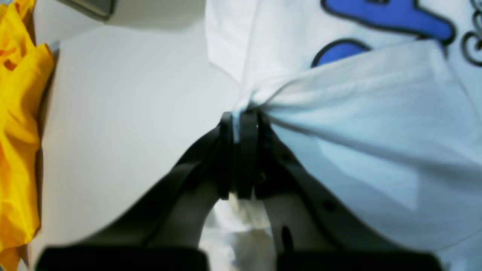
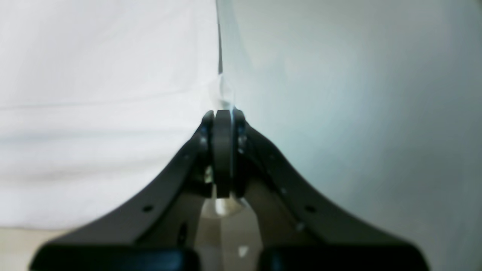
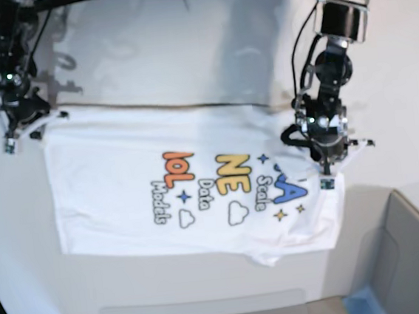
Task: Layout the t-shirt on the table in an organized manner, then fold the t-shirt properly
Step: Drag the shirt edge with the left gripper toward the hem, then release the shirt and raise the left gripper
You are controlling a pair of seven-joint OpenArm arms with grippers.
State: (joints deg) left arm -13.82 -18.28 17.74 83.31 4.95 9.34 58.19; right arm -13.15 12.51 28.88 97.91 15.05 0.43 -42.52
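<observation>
White counter [image 3: 183, 33] w/ curved far edge: printed white t-shirt [image 3: 125, 202] lies spread across its middle, print up.

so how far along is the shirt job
Mostly laid out: the shirt lies spread on the table, print up. In hand: both grippers are shut on cloth, the left gripper pinching a bunched fold that covers part of the blue print, the right gripper on the shirt's edge at the far corner. Left: that fold is not yet flat, the near hem looks rumpled, and no proper fold shows.
</observation>
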